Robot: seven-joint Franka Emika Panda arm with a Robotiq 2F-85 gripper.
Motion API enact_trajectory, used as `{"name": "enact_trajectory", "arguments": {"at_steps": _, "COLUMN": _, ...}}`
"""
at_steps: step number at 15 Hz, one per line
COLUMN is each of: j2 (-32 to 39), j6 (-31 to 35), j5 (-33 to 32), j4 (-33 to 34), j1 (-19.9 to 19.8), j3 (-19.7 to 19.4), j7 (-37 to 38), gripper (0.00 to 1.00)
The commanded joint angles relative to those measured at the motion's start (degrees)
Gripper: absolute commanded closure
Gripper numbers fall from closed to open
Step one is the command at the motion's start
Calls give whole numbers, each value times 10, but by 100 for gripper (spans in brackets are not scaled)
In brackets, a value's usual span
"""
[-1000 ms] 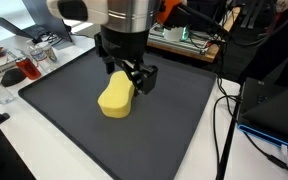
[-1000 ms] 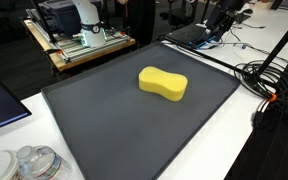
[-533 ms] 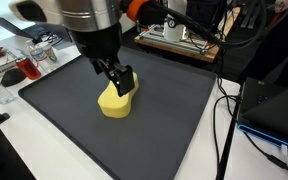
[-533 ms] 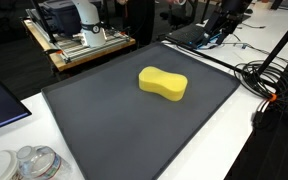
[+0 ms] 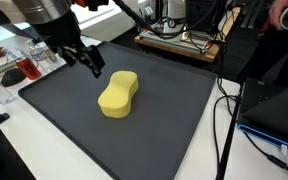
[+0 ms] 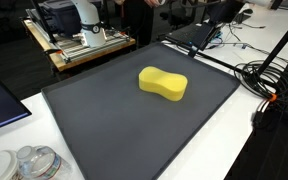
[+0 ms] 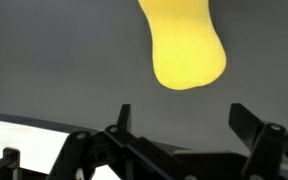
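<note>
A yellow peanut-shaped sponge (image 5: pixel 117 93) lies flat on a dark grey mat (image 5: pixel 174 120); it also shows in an exterior view (image 6: pixel 163 83) and at the top of the wrist view (image 7: pixel 182 45). My gripper (image 5: pixel 91 66) hangs above the mat, off to one side of the sponge and clear of it. In the wrist view its two fingers (image 7: pixel 184 118) stand wide apart with only bare mat between them. It is open and empty. The arm shows at the top of one exterior view.
Clear plastic bottles and a red can stand beside the mat's edge. Black cables (image 5: pixel 224 120) run along the white table. A wooden cart with equipment (image 6: pixel 79 40) stands behind the mat. Clear plastic containers (image 6: pixel 29 162) sit near a corner.
My gripper has swung sideways toward the mat's edge. The sponge has stayed where it was.
</note>
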Motion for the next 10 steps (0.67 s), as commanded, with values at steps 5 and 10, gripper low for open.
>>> {"name": "enact_trajectory", "arguments": {"at_steps": 5, "j2": 7, "j6": -7, "j5": 11, "j4": 1, "j1": -74, "j3": 36, "j7": -245, "gripper": 0}}
{"name": "enact_trajectory", "arguments": {"at_steps": 10, "j2": 13, "j6": 9, "j5": 41, "j4": -16, "j1": -115, "j3": 71, "j7": -354, "gripper": 0}}
